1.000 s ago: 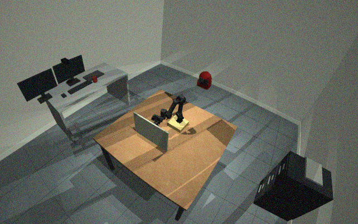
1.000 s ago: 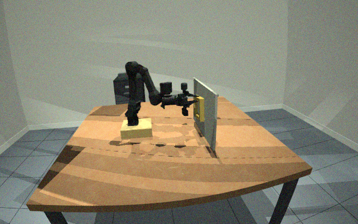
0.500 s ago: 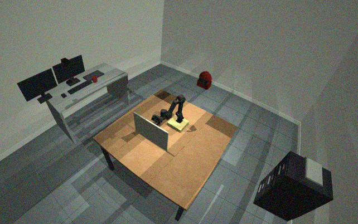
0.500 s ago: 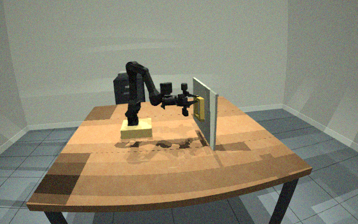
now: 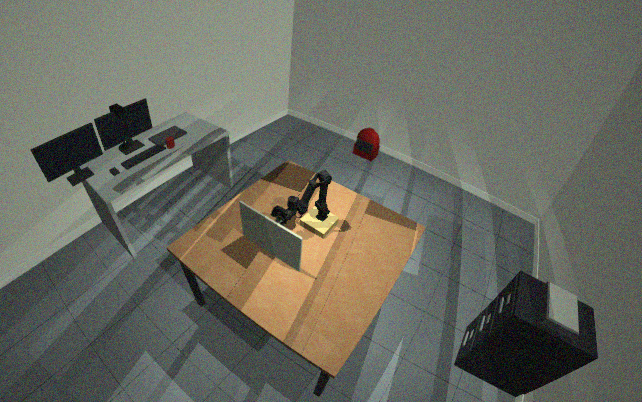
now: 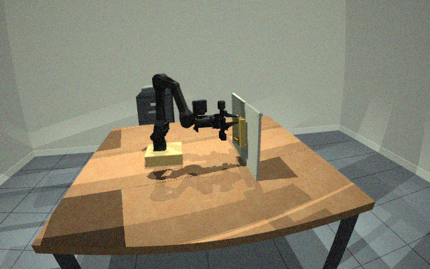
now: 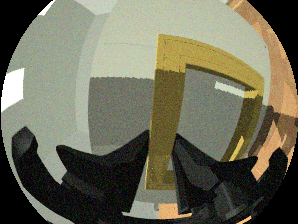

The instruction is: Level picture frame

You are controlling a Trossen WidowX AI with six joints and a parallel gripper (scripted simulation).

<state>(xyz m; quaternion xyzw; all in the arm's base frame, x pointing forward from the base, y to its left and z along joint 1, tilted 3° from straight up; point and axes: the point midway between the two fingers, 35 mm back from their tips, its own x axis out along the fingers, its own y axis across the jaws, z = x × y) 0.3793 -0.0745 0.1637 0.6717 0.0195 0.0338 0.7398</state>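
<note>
The picture frame (image 6: 242, 132) (image 7: 169, 90) is gold and stands against the upright pale panel (image 5: 270, 235) (image 6: 253, 137) (image 7: 120, 60). In the wrist view its top bar slopes down to the right and its left bar leans slightly; the lens bends this view, so I cannot tell the exact tilt. My gripper (image 6: 237, 119) (image 7: 160, 135) is shut on the frame's left side bar, with one finger on each side of it. The screw and the notched strip are hidden. The top view shows only the panel's back, and the frame is hidden there.
The arm stands on a pale yellow block (image 5: 318, 223) (image 6: 164, 160) on the wooden table (image 5: 350, 280) (image 6: 201, 231). The panel rises in front of the arm. Away from the table are a desk with monitors, a red bag (image 5: 367, 142) and a dark cabinet (image 5: 530, 340) (image 6: 144, 107).
</note>
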